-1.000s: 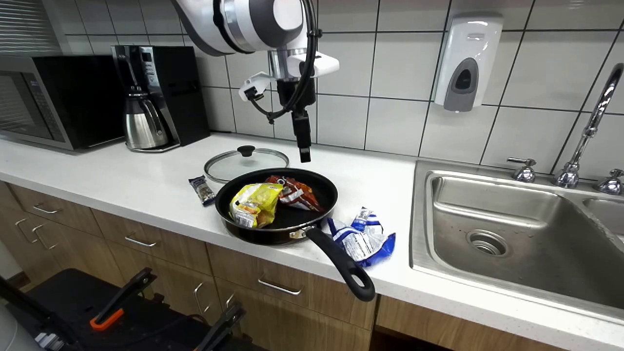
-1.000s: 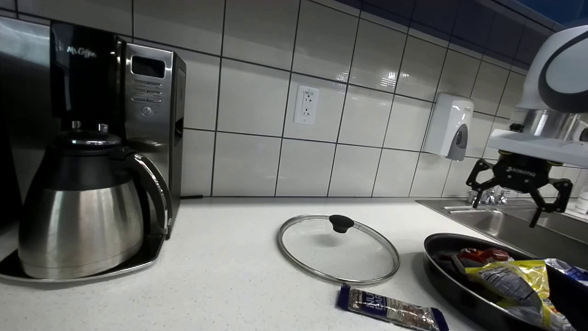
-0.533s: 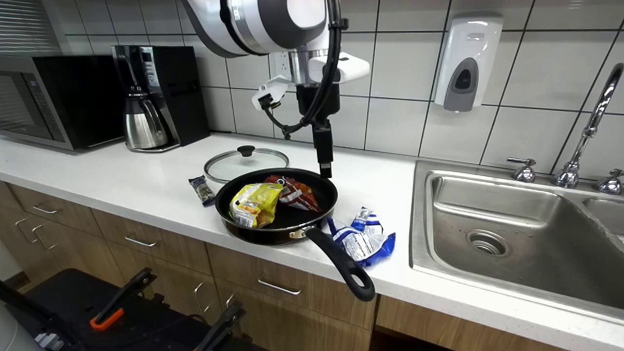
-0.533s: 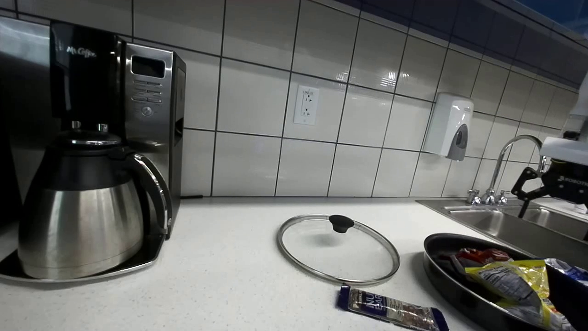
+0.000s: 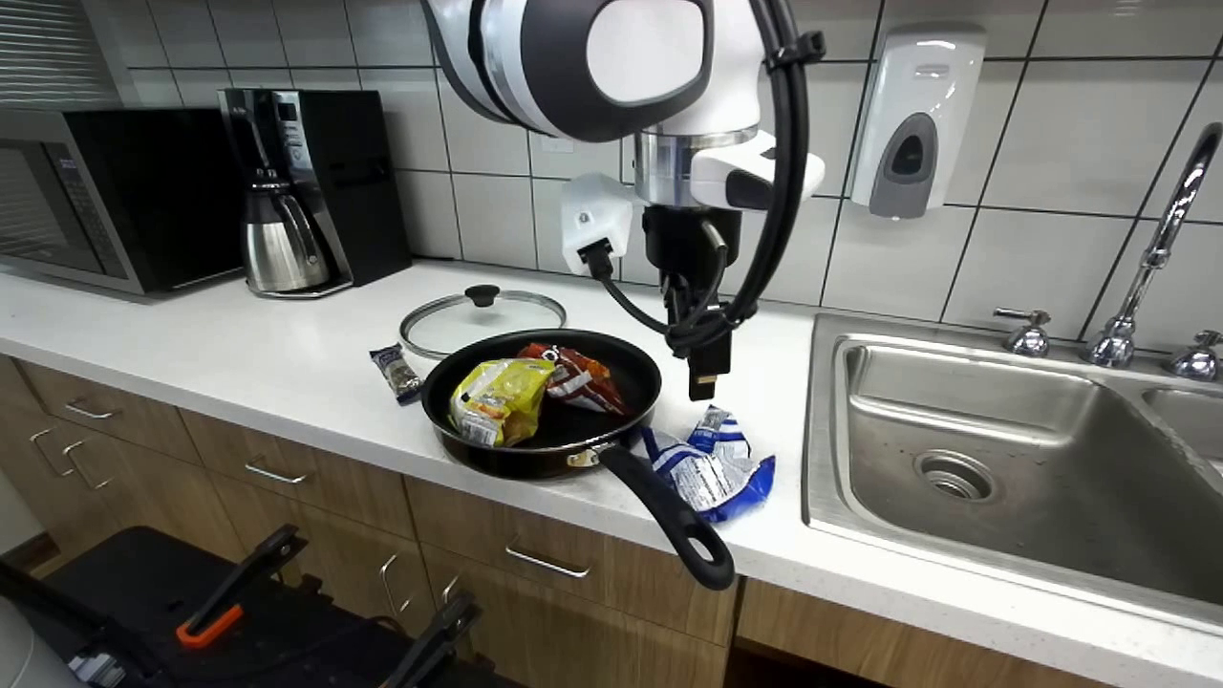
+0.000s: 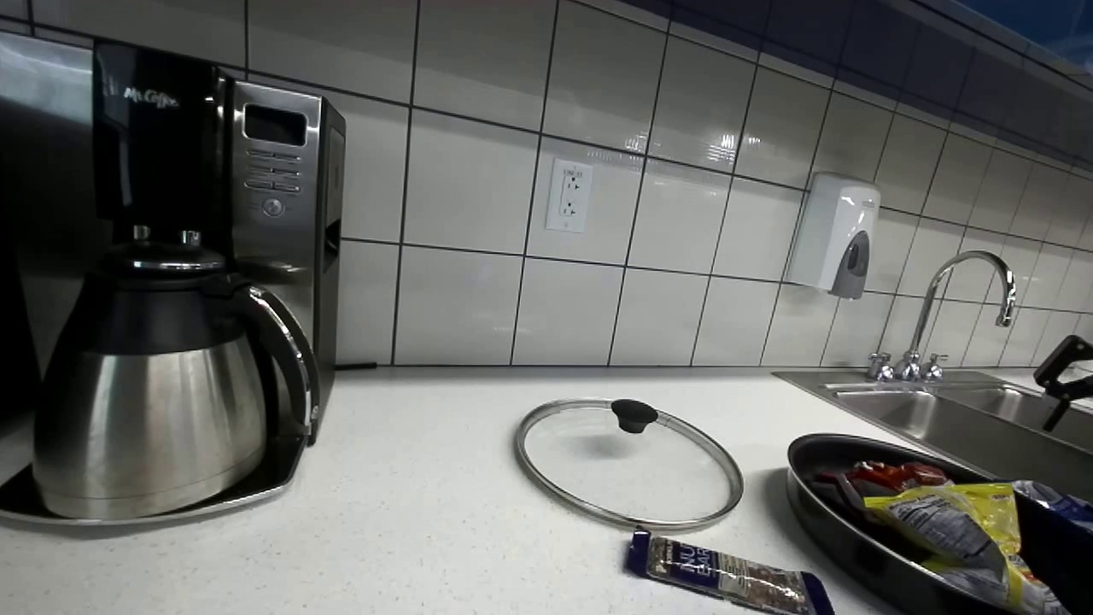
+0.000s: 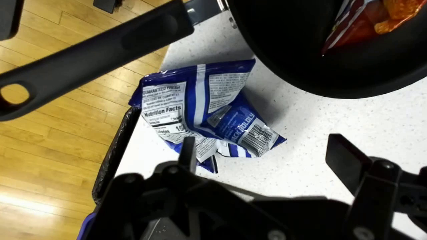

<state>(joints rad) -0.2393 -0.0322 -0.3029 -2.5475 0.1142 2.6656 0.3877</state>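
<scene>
- The gripper [image 7: 262, 151] hangs above the white countertop [image 5: 239, 354], its two fingers [image 7: 345, 160] spread wide apart.
- Nearest to it is a crumpled blue snack bag [image 7: 196, 100], lying on the countertop below, with a Nutrition Facts panel and a barcode facing up.
- In the wrist view one finger overlaps the bag's edge; in an exterior view the bag lies just below the fingers.
- The bag sits between a black frying pan [image 5: 521, 465] and the steel sink [image 5: 1051, 516], next to the pan's handle [image 5: 674, 521]; whether bag and pan touch is hard to tell.
- Inside the pan are a yellow snack bag [image 5: 502, 397] and a red snack bag [image 5: 583, 377], the yellow partly in front of the red.
- A glass lid [image 6: 628, 465] with a black knob rests flat behind the pan, a wrapped nut bar [image 6: 730, 572] near its rim.
- Further along the countertop stand a coffee maker [image 6: 277, 179] with a steel carafe [image 6: 154, 427] and a microwave [image 5: 153, 191].
- A soap dispenser [image 5: 917, 124] is fixed to the tiled wall beside the faucet [image 5: 1161, 239].
</scene>
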